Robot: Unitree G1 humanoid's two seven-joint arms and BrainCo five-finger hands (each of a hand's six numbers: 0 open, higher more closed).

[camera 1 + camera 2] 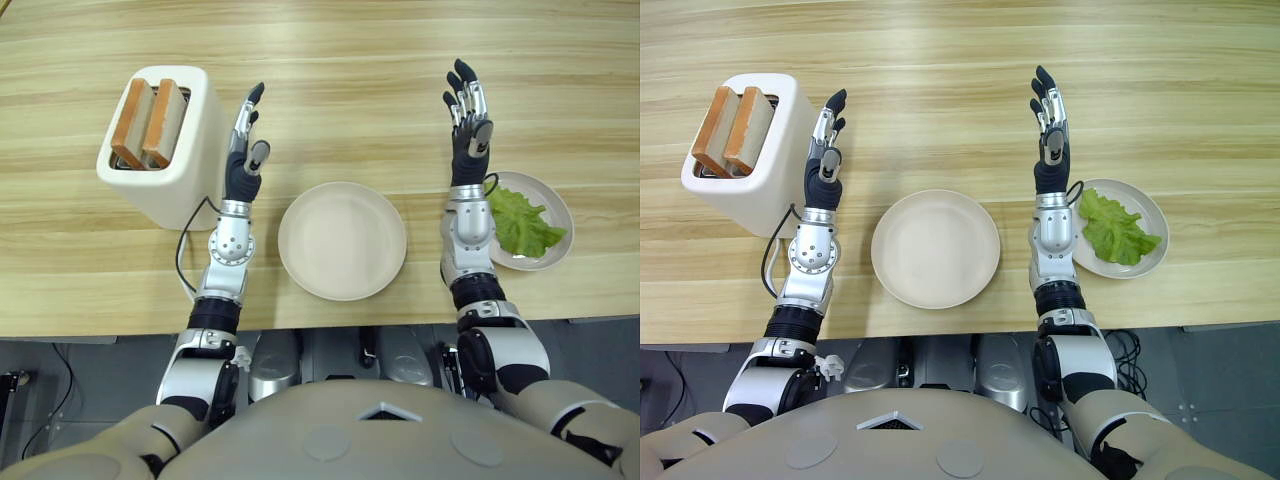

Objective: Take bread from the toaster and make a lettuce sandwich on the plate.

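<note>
Here, left hand and right hand are flat-open and empty; the left should pinch the nearer bread slice and lift it vertically from the toaster.

A light wooden table spreads beneath the left hand and the right hand and runs on well ahead of both. Its grain crosses from side to side in long pale and brown streaks. The light is even and the shadows soft. Behind the hands the table's front edge ends above a dark grey floor. A tangle of black cables lies there, behind the right hand.
</note>
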